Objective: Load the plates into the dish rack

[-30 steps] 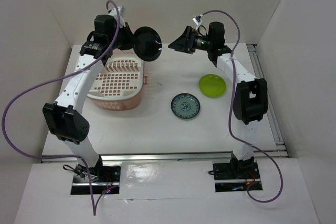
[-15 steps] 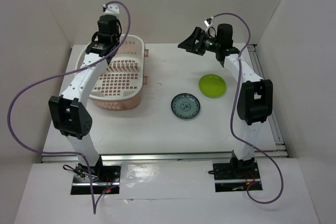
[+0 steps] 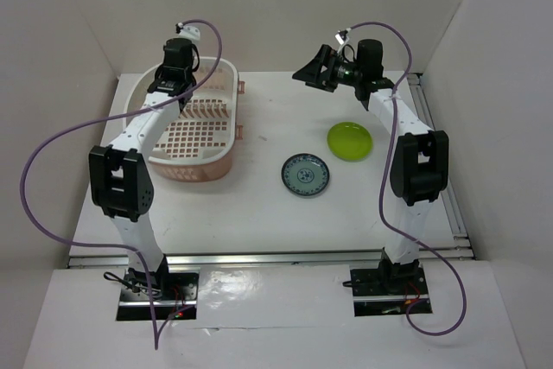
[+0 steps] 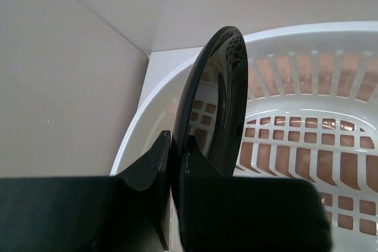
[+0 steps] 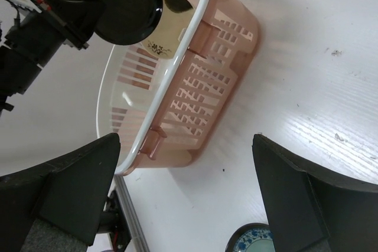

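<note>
Glossy black plate (image 4: 215,98) stands on edge, nearly vertical, its rim clamped between the fingers of the left claw (image 4: 173,166), whose jaws are apart only by the plate's thickness. It hangs over the far-left part of the dish rack (image 3: 199,170), above the lattice floor. Whether its lower rim touches floor or prongs cannot be told. The edge-on hold looks deliberate, since a plate goes between divider prongs only when upright. The right wrist view shows the rack's cream inner wall, just beside the black plate and partly hidden by it. The right claw (image 3: 304,71) is spread wide and empty, raised over the far middle of the counter (image 3: 259,213) and facing the rack, probably parked there to stay clear of the left arm. The green plate (image 3: 349,140) and the blue-white plate (image 3: 305,174) lie flat on the counter right of the rack, near each other but apart, on the right arm's side. Judgement: no plate is loaded yet, one is being seated and two are untouched. The next move calls for a slow descent and then release. The risk is the slick plate tipping over.
</note>
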`<state>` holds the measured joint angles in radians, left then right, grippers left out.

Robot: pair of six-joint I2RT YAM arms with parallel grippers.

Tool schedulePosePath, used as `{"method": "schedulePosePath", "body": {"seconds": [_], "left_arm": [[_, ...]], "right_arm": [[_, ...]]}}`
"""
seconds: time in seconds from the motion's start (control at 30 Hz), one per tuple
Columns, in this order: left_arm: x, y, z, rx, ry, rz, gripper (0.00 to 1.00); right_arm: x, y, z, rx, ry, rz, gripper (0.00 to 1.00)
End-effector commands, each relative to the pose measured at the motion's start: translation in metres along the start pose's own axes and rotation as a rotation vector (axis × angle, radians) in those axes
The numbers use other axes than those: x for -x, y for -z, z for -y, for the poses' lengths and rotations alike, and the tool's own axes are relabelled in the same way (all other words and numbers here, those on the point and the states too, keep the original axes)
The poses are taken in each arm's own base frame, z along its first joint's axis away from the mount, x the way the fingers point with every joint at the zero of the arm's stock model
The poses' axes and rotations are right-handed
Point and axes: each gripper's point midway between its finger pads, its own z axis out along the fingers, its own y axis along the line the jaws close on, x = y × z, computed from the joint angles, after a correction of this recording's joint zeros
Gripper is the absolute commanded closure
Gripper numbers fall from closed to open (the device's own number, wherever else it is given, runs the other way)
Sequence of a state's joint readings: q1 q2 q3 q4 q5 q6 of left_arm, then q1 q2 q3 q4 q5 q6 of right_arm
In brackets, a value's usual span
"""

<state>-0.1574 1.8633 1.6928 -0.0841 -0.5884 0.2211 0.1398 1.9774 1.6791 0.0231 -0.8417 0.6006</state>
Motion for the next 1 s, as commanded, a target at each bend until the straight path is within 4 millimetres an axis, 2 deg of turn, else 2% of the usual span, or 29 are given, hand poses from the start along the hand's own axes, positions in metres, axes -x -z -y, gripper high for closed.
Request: {"method": "schedulePosePath", "body": {"seconds": [0.0, 0.17, 0.2, 0.27, 0.37, 0.43, 0.47, 0.5, 0.57, 0.73, 0.97], "left_arm": [[0.018, -0.008, -0.007, 0.039, 0.000, 0.083, 1.00], [0.001, -0.017, -0.002, 0.030, -0.027, 0.055, 1.00], [0.004, -0.017, -0.002, 0.034, -0.019, 0.067, 1.00], [-0.012, -0.021, 0.003, 0.035, -0.046, 0.036, 1.00], [-0.019, -0.026, -0.004, 0.050, -0.029, 0.028, 1.00], [-0.027, -0.027, 0.001, 0.037, -0.037, 0.019, 1.00], [-0.024, -0.027, 0.000, 0.041, -0.030, 0.030, 1.00], [-0.032, -0.030, 0.004, 0.036, -0.039, 0.015, 1.00], [-0.032, -0.030, 0.004, 0.036, -0.039, 0.015, 1.00], [-0.052, -0.035, 0.014, 0.024, -0.051, -0.018, 1.00], [-0.062, -0.037, 0.022, 0.004, -0.038, -0.042, 1.00]], "right_arm": [[0.007, -0.001, -0.017, 0.052, 0.032, 0.009, 0.00], [0.007, -0.003, -0.016, 0.063, 0.021, 0.007, 0.00], [0.008, -0.003, -0.018, 0.068, 0.020, 0.012, 0.00], [0.007, -0.005, -0.014, 0.068, 0.020, 0.012, 0.00], [0.006, -0.007, -0.013, 0.075, 0.012, 0.007, 0.00], [0.007, -0.007, -0.014, 0.079, 0.007, 0.011, 0.00], [0.004, -0.008, -0.011, 0.082, -0.009, 0.000, 0.00], [0.003, -0.009, -0.011, 0.084, -0.016, 0.001, 0.00], [0.003, -0.008, -0.012, 0.094, -0.009, 0.000, 0.00], [0.001, -0.010, -0.008, 0.091, -0.016, -0.005, 0.00], [0.002, -0.011, -0.009, 0.101, -0.027, -0.007, 0.00]]}}
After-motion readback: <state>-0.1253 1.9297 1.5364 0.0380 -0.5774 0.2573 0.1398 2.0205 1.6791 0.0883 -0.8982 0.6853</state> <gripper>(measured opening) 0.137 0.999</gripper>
